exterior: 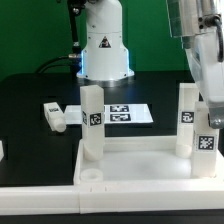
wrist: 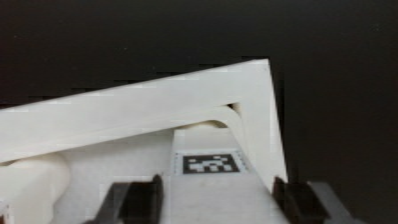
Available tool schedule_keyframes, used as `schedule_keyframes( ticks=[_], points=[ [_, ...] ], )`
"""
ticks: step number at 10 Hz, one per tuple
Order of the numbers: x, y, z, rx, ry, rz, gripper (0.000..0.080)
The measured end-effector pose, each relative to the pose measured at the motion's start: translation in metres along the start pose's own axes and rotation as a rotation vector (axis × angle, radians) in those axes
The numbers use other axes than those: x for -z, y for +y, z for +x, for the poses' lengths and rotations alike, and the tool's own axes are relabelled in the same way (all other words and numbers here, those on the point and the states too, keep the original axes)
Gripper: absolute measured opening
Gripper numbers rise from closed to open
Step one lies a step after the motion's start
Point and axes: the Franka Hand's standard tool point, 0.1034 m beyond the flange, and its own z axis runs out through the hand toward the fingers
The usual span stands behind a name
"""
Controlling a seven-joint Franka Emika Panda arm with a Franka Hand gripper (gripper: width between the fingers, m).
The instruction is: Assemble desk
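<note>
The white desk panel [exterior: 135, 166] lies rim-up at the front of the table. Two white legs stand upright in its far sockets, one on the exterior view's left [exterior: 93, 120] and one on its right [exterior: 186, 118]. A third leg [exterior: 206, 146] with a square tag stands at the near right corner. My gripper [exterior: 208, 112] comes down over it from above. In the wrist view the gripper [wrist: 222, 202] has its dark fingers [wrist: 135, 200] pressed on both sides of this tagged leg [wrist: 215, 160], over a corner of the panel [wrist: 107, 120]. A fourth leg [exterior: 55, 115] lies loose on the table.
The marker board [exterior: 128, 113] lies flat behind the panel in front of the robot base [exterior: 105, 50]. A small white piece [exterior: 2, 150] shows at the exterior view's left edge. The table top is black.
</note>
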Motion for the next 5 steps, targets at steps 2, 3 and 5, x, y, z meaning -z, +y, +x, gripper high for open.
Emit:
schedule_keyframes(
  ticks=[2, 3, 5],
  points=[
    [0.0000, 0.0000, 0.0003, 0.104, 0.002, 0.000, 0.0307],
    [0.0002, -0.0001, 0.0004, 0.243, 0.003, 0.000, 0.0502],
    [0.0036, -0.0048, 0.0050, 0.642, -0.003, -0.006, 0.0622]
  ],
)
